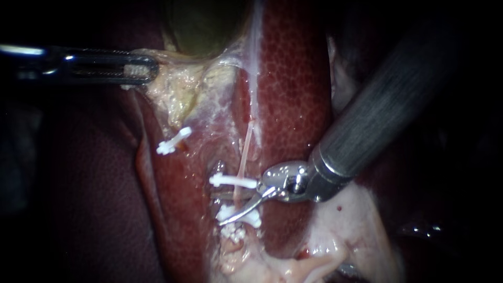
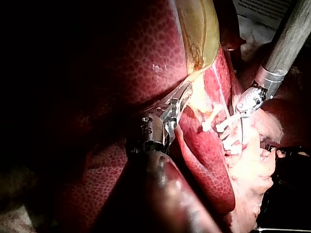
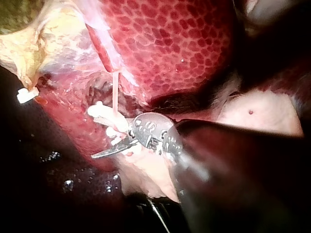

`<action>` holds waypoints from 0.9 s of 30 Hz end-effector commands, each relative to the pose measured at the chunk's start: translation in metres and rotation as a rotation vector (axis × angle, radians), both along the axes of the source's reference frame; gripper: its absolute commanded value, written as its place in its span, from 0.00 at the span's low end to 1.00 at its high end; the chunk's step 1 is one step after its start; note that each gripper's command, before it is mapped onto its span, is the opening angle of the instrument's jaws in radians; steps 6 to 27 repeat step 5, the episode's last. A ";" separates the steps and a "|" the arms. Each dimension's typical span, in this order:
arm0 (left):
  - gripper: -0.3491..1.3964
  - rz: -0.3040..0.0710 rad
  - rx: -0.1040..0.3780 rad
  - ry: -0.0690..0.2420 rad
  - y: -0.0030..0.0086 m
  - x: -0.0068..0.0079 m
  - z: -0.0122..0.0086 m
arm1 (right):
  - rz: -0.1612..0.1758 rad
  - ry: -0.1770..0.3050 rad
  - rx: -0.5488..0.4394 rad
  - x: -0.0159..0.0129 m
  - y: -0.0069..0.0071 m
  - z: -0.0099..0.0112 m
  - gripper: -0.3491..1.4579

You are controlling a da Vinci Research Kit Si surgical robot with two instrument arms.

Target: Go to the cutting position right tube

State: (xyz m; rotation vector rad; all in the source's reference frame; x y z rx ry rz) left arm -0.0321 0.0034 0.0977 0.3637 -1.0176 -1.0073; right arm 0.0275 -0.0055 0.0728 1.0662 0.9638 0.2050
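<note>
Two white clips (image 1: 233,181) bracket the right tube (image 1: 244,154) at lower centre. The right instrument (image 1: 236,205) has its end effector released and astride the tube between them, so the approach looks nearly done and only fine seating remains. At upper left, the left instrument (image 1: 149,71) is clenched on the gallbladder (image 1: 204,26) fringe.

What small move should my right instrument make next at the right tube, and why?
Probably ease the right instrument slightly further across the right tube, keeping its open jaws between the upper clip and the lower clip. One jaw seems to overlap the lower clip, so closing now might strike it.
</note>
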 end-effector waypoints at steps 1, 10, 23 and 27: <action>0.00 0.000 0.000 0.000 0.0000 0.0000 0.0000 | -0.001 0.000 0.000 0.0000 0.0000 0.0000 0.86; 0.00 0.000 0.000 0.000 0.0000 0.0000 0.0000 | 0.000 -0.003 0.004 -0.0001 0.0000 0.0000 0.86; 0.00 0.000 0.000 0.000 0.0000 0.0000 0.0000 | 0.000 -0.003 0.004 -0.0001 0.0000 0.0000 0.86; 0.00 0.000 0.000 0.000 0.0000 0.0000 0.0000 | 0.000 -0.003 0.004 -0.0001 0.0000 0.0000 0.86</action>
